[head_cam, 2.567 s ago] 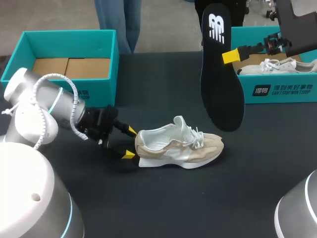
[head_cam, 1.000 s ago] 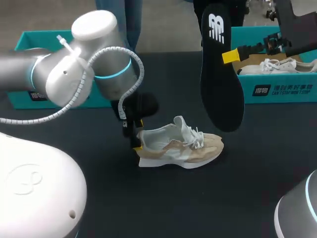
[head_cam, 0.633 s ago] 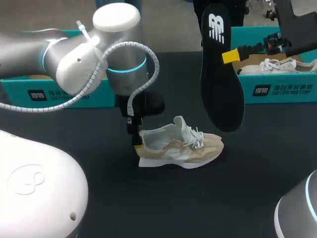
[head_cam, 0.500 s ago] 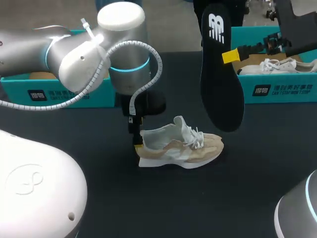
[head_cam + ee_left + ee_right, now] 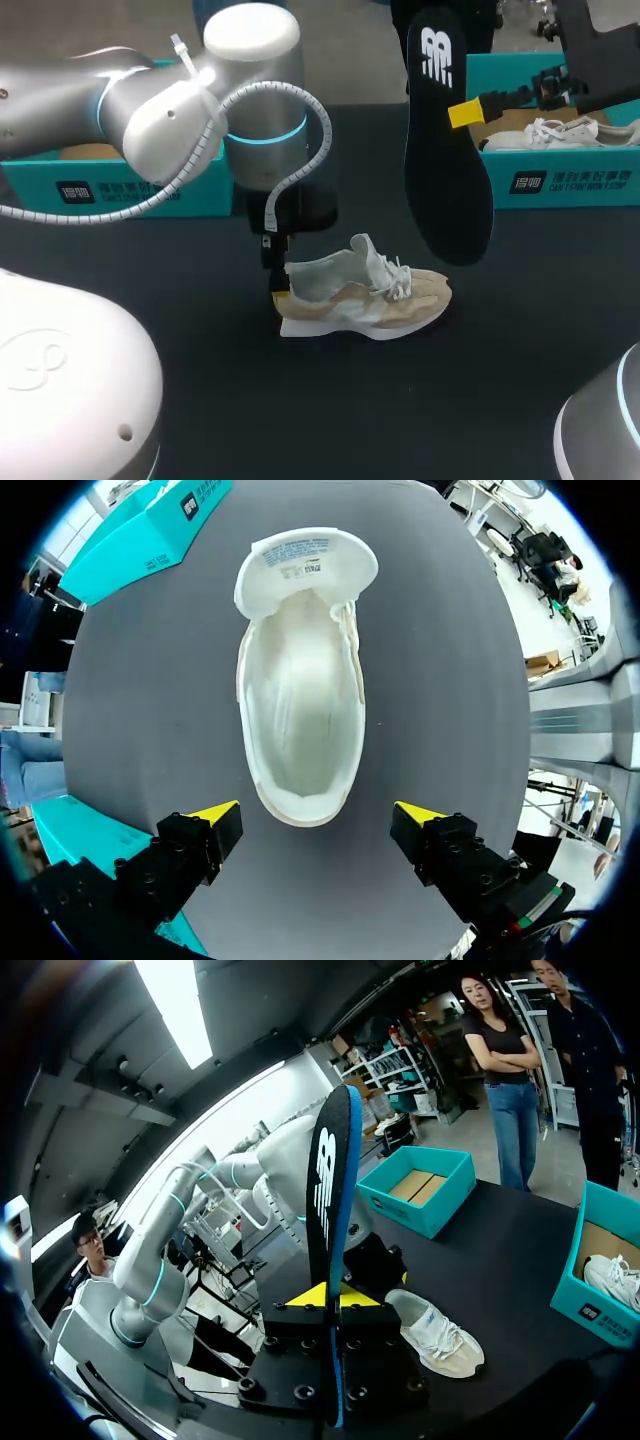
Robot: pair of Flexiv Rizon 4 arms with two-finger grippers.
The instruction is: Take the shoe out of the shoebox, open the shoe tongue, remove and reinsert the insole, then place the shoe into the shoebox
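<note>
Moved: left pincer [image 5: 317,812] swung over the shoe [image 5: 360,295] heel, spread wide.
Right pincer [image 5: 328,1296]: gripping the insole [image 5: 447,150], raised.
Done: shoe out, insole removed.
Left: reinsert, rebox.

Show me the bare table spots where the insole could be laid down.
Widest bare patch: the table in front of the shoe, toward the near edge. A second lies between the shoe's toe and the right shoebox. Crowded: the shoe's heel, straddled by the open left gripper, with that arm over the strip toward the left shoebox.
</note>
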